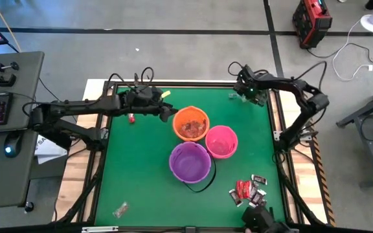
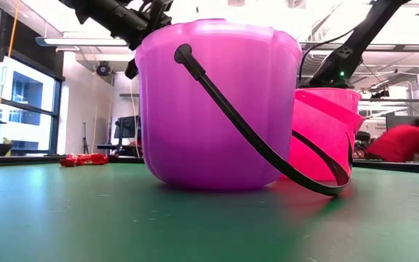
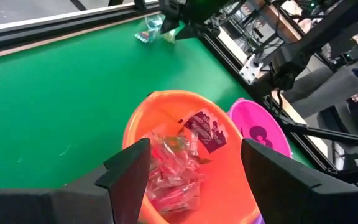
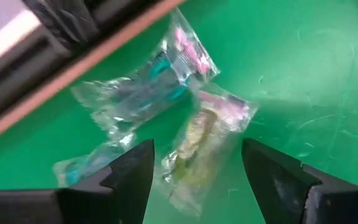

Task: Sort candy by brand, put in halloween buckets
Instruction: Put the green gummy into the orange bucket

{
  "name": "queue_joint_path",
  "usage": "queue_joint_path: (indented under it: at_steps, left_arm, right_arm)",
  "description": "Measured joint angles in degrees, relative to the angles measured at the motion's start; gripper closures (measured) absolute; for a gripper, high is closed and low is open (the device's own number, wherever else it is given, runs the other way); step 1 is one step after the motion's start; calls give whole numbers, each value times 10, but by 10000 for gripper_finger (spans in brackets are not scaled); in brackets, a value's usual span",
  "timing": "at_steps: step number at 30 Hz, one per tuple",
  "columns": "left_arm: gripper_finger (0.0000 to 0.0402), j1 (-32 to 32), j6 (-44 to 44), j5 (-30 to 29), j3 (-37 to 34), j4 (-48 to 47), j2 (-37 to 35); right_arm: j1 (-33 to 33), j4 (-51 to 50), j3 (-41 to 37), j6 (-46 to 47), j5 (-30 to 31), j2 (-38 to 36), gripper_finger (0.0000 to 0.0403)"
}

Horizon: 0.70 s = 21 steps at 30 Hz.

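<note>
Purple bucket (image 2: 213,109) stands nearest the low camera, its thin black handle (image 2: 268,145) flopped down onto the green worktop (image 1: 141,188). Behind it stand the pink bucket (image 1: 221,142) and the orange bucket (image 1: 191,124), the three close together mid-worktop.

Your left hand (image 1: 167,111) hangs just beside and above the orange bucket, fingers (image 3: 129,177) spread apart and empty; that bucket already holds a heap of red-and-clear wrapped candy (image 3: 169,171).

Your right hand (image 1: 251,90) hovers at the far right corner, fingers (image 4: 132,171) apart with one piece between them, directly over a small cluster of green-and-clear candies (image 4: 204,134).

- Handling: judge these pieces as very light, soft and crinkly, with slippery film wrappers. Take one across its thicker middle, not by the loose end flaps.
- Orientation: the piece between your right fingers lies flat. Its long axis runs roughly along the gap, so the fingers would close across its narrow width.
- Elsewhere: a mixed pile of red and dark pieces (image 1: 248,191) sits near the front right corner, a red piece (image 1: 131,118) at far left, and one clear-wrapped piece (image 1: 120,210) front left.
</note>
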Motion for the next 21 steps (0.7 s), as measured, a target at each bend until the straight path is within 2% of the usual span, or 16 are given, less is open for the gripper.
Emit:
queue_joint_path:
  at_steps: [3, 6, 9, 13, 15, 18, 21]
  left_arm:
    - [161, 0, 0, 0, 0, -1, 0]
    - [161, -3, 0, 0, 0, -1, 0]
    - [161, -4, -4, 1, 0, -6, 0]
    - [161, -5, -4, 3, 0, -18, 0]
    - [161, -5, -1, 14, 0, -23, -3]
    - [161, -5, 24, 46, -1, -22, -25]
    - [161, -6, 43, 44, -1, -27, -69]
  right_arm:
    - [7, -2, 0, 1, 7, 2, 171]
    - [8, -19, 1, -13, 11, 2, 201]
    - [13, -37, 1, -39, 13, 2, 258]
    - [29, -53, 1, -81, 24, -13, 357]
    - [39, -55, 1, -107, 35, -33, 388]
    - [56, -55, 1, -135, 42, -81, 379]
    - [85, -46, 1, -164, 36, -144, 371]
